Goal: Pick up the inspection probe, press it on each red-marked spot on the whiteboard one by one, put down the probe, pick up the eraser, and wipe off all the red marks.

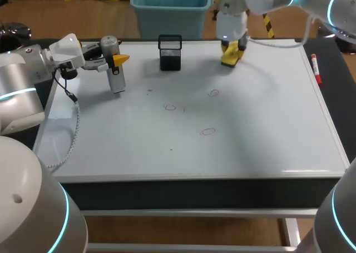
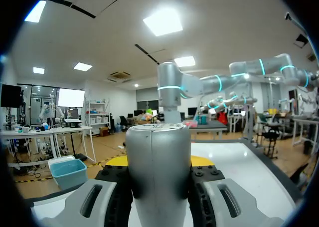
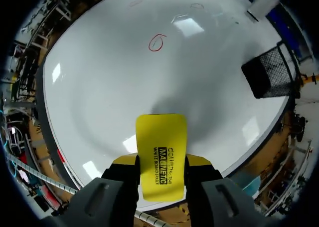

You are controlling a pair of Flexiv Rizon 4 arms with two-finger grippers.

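The left arm and right arm are clad in rounded light-grey shells, and the joints are banded by glowing cyan rings. A white angular housing is fitted at the left wrist, and from it a thin black cable and a white ribbed cable are hung toward 6 o'clock. The left gripper and right gripper are built of grey fingers, each cut with an oblong slot, lined with black screwed blocks and capped with yellow tips.

There were three red circles, one whiteboard, one silver probe, one yellow eraser, one black mesh basket and one red marker.
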